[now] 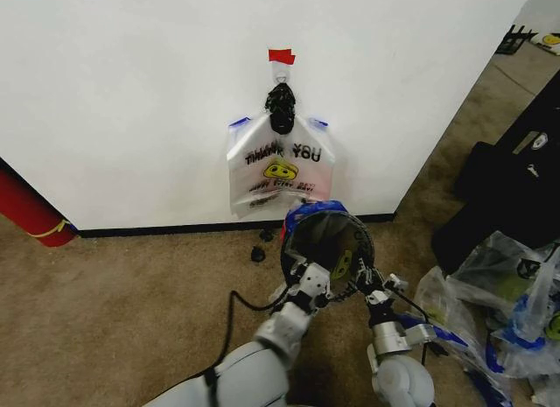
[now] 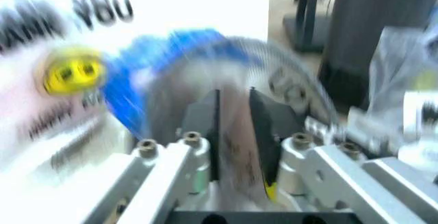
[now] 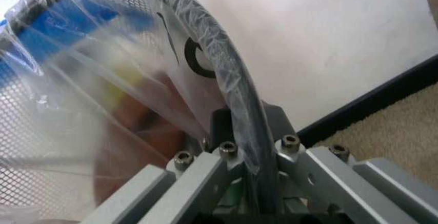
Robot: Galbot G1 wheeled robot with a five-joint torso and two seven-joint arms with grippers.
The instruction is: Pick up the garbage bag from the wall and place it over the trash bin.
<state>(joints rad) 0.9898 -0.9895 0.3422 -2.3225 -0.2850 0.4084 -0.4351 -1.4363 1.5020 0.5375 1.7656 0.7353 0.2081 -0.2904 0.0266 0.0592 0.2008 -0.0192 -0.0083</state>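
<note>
bag stretched over bin rim, both grippers at the rim

the trash bin (image 1: 328, 242) is seen on the carpet (image 1: 122, 302) just in front of the wall (image 1: 131, 92), its round mouth tilted toward the head camera. a garbage bag (image 3: 89, 80) is drawn over the bin; clear film with blue handle material and black lettering is wrapped across the rim and the mesh wall.

the left gripper (image 2: 234, 126) is placed at the near-left edge of the rim. its jaws are slightly open and opening, with nothing pinched between them. the right gripper (image 3: 239, 131) is placed at the near-right edge; its jaws are closed on the black rim with film caught under them.

a second bag (image 1: 280, 166) of the same print is noted hanging flat on the wall from a black hook (image 1: 281, 107) beneath a red tape strip (image 1: 281, 56), directly behind the bin.

open carpet is found to the left of the bin. a red cylinder (image 1: 31, 210) stands at the far left against the baseboard. to the right, room is narrowed by clear filled bags (image 1: 503, 298) and dark cases (image 1: 507, 175).
</note>
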